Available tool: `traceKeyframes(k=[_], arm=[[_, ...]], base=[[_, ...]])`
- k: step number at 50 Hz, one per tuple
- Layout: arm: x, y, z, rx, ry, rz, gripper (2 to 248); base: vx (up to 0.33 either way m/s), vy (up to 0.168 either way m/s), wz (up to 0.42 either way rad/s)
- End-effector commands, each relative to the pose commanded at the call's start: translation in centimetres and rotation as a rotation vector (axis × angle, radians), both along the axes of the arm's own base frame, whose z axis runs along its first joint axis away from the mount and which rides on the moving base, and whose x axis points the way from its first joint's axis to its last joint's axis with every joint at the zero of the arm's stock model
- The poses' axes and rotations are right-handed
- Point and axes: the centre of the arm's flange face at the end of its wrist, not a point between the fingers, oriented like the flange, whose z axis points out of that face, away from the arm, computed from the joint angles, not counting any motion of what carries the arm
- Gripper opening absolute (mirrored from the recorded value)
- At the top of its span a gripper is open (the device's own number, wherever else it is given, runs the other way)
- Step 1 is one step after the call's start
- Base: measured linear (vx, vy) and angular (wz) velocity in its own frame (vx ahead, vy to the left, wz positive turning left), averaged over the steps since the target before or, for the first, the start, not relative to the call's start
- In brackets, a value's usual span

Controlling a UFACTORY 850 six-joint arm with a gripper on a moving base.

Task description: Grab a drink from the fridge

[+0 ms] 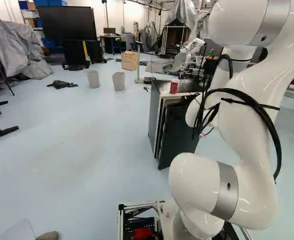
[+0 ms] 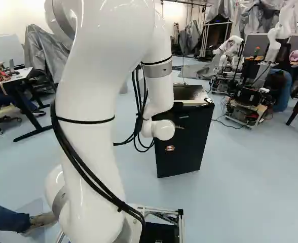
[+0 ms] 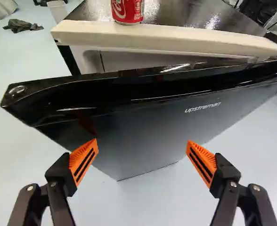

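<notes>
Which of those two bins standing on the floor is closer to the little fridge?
The right-hand bin in the left base view; the other bin stands farther from the fridge.

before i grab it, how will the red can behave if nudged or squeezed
The can stands upright on the glossy fridge top near its front edge, so a nudge may slide or tip it. Being round, it would probably roll once down. It looks like thin metal, so a hard squeeze could dent it. I cannot tell if it's full.
</notes>
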Motion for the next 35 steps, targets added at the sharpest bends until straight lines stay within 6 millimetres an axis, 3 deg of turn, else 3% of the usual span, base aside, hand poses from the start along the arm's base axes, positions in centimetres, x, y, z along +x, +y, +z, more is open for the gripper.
traceKeyframes(k=[35], arm=[[4.7, 0.2, -0.4, -0.015, -0.027, 0.052, 247]], base=[[0.0, 0.0, 0.0]])
